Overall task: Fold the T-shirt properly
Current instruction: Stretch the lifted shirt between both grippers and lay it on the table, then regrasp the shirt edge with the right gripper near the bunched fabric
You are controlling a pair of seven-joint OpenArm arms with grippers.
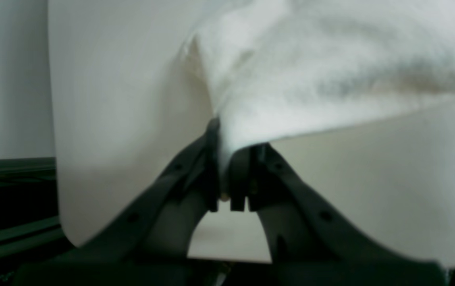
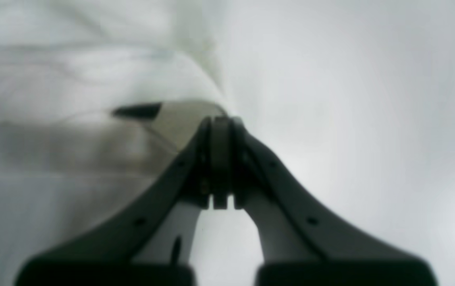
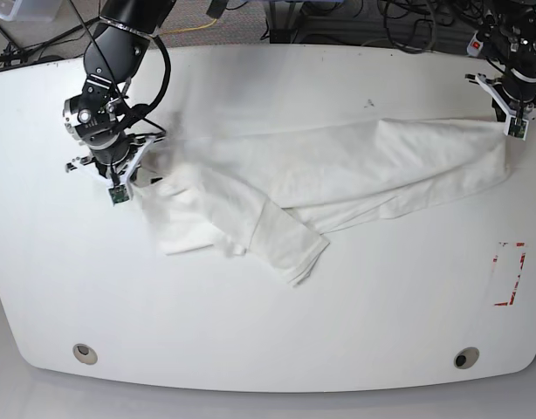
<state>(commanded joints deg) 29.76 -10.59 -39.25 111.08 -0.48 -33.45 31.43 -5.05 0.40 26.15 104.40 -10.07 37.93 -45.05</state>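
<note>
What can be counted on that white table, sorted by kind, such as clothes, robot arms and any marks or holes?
T-shirt: 1
Robot arms: 2, the left tool and the right tool each pinching the cloth
Round holes in the table: 2, one and another
Red-and-white tape mark: 1
Total: 6

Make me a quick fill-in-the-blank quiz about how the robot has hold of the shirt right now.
1. The T-shirt lies stretched between ____ grippers.
2. The left gripper is ____ on a fold of white cloth.
3. In the base view, the right gripper holds the shirt at the picture's ____ side.
4. The red-and-white marking sits on the white ____.

Missing words: two; shut; left; table
</note>
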